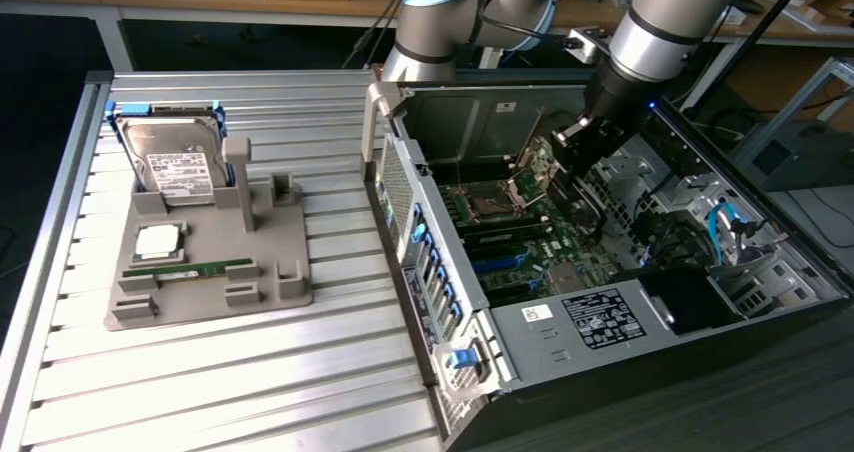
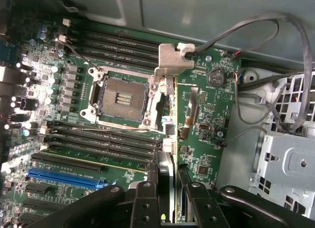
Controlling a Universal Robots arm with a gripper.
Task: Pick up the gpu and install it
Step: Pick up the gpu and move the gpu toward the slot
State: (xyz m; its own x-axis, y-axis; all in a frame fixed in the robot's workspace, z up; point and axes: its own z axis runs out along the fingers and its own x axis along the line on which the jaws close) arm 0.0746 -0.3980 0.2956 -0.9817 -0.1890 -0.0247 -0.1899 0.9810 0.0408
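The gpu (image 2: 169,122) is seen edge-on in the wrist view, a thin dark card with a pale metal bracket (image 2: 173,59) at its far end. My gripper (image 2: 170,191) is shut on it, one black finger (image 2: 145,194) on each side. The card hangs over the green motherboard (image 2: 206,114), beside the CPU socket (image 2: 120,95). In the exterior view my gripper (image 1: 577,144) is inside the open computer case (image 1: 561,317), with the gpu (image 1: 561,187) slanting down from it above the board.
Left of the case in the exterior view, a grey holder (image 1: 214,272) on the slatted table carries a hard drive (image 1: 180,167), a CPU (image 1: 158,240) and a memory stick (image 1: 187,269). Cables (image 2: 275,50) and a metal drive cage (image 2: 288,159) lie beside the board. A blue slot (image 2: 64,178) sits near the card.
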